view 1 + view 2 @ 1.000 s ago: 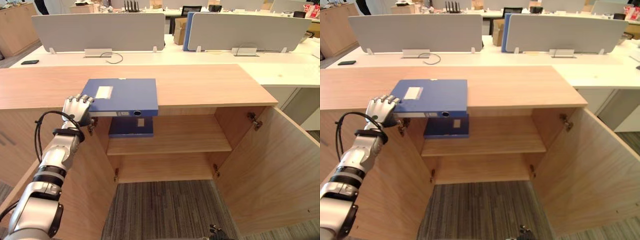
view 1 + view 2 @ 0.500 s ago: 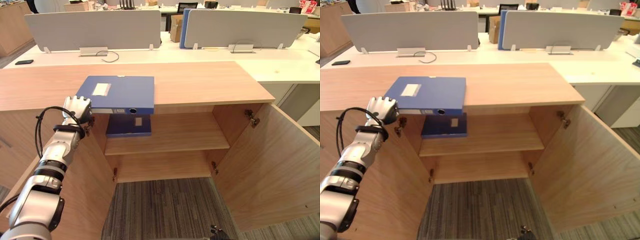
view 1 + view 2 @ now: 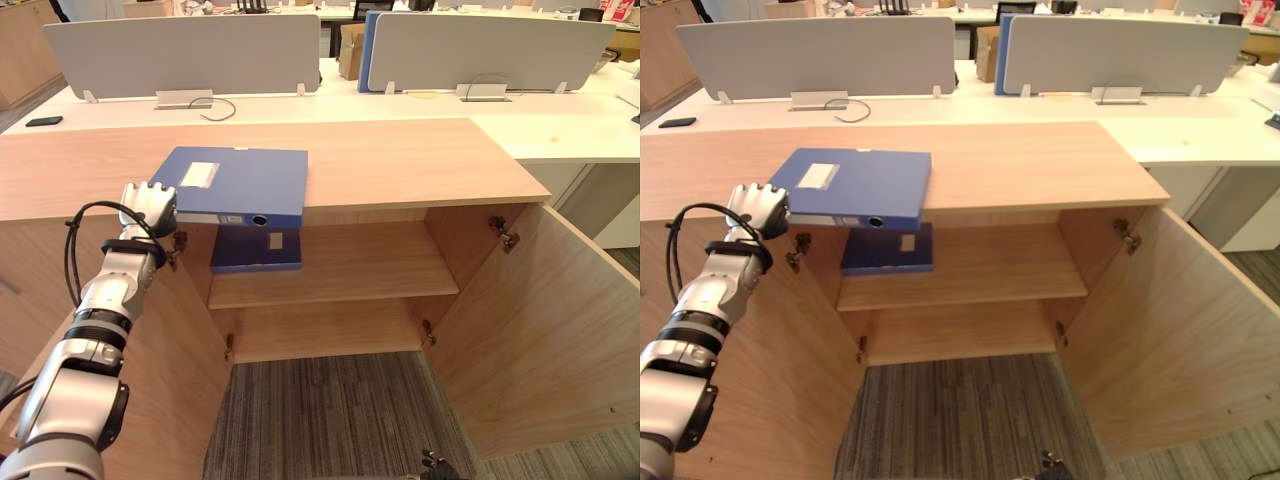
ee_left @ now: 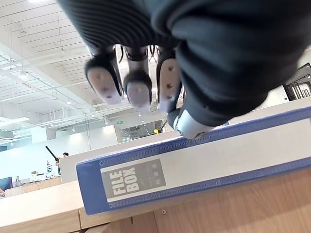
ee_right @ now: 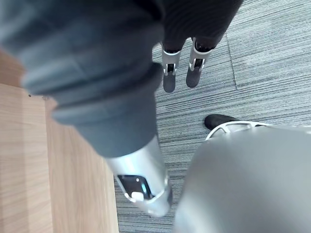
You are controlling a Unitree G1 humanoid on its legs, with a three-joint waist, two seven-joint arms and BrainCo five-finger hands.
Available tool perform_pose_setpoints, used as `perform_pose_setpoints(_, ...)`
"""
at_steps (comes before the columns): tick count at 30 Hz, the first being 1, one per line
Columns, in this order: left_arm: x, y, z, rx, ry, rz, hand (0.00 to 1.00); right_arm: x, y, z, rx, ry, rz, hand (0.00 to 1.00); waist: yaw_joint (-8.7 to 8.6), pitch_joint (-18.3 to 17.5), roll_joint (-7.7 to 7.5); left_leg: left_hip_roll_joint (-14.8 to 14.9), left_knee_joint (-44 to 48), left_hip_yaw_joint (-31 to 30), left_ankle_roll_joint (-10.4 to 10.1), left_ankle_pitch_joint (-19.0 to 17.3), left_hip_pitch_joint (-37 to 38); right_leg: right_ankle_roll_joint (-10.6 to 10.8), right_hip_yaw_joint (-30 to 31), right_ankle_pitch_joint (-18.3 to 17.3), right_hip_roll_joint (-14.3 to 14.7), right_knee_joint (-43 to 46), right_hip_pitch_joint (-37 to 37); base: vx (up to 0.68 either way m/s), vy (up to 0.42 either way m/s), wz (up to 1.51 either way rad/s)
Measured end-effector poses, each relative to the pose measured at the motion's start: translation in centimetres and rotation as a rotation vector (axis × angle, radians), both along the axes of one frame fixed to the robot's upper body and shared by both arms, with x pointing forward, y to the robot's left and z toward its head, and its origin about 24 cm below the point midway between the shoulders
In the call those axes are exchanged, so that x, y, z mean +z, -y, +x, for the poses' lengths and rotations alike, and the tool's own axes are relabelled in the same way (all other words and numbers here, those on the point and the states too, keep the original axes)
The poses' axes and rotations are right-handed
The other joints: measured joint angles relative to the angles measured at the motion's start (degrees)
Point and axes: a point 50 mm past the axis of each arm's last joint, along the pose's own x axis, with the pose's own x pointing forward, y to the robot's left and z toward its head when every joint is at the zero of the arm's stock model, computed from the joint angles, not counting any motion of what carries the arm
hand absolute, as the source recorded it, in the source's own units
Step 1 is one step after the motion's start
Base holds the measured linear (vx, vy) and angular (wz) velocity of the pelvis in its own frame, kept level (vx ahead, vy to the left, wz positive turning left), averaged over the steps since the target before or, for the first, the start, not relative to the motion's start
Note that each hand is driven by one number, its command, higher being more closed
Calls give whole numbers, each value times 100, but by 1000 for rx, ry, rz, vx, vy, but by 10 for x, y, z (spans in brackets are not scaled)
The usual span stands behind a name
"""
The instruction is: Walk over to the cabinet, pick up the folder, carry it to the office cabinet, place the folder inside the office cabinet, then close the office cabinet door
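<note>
Left hand (image 3: 148, 205) nearer; two folders (image 3: 240, 183)

The blue folder (image 3: 250, 180) overhanging the cabinet top (image 3: 420, 160) is hiding the upper part of a second blue folder (image 3: 245, 258) on the upper shelf (image 3: 360, 265), the left hand (image 3: 148, 203) is blocking its near left corner, and the open right door (image 3: 540, 330) is running off the right edge.

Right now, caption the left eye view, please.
Left hand at a corner of the blue folder atop the open cabinet.
</note>
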Motion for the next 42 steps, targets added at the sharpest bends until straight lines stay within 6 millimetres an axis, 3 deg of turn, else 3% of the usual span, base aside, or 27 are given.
perform_pose_setpoints(4, 1, 2, 0, -2, 12, -31, 0, 0, 0, 0, 0, 0, 0, 0, -8, 3, 2, 0, -1, 1, -1, -1, -2, 0, 0, 0, 0, 0, -3, 0, 0, 0)
perform_pose_setpoints(9, 18, 38, -4, -108, 208, -166, 0, 0, 1, 0, -4, 0, -8, 0, 18, 26, 11, -4, -14, 1, 0, -2, -10, 0, 0, -1, -5, 2, -10, 0, 0, 0)
perform_pose_setpoints(14, 20, 68, -9, -196, 289, -230, 0, 1, 1, 2, -3, 5, -13, 0, 15, 46, 41, -1, -26, 12, 1, -1, -8, 1, 1, -1, 0, 7, -4, 0, 0, -1)
perform_pose_setpoints(33, -2, 93, -13, -319, 204, -172, 0, 3, -2, 15, 54, 28, -24, 0, -134, 62, 58, 5, -70, 72, 5, -1, 2, 2, 16, 0, 5, -2, -26, 0, 0, 0)
perform_pose_setpoints(42, -8, 88, -12, -310, 155, -160, 0, 3, -1, 15, 51, 28, -24, 0, -175, 65, 59, 21, -74, 143, 5, -21, 14, 3, 85, 1, 13, -5, -50, -19, -4, -4)
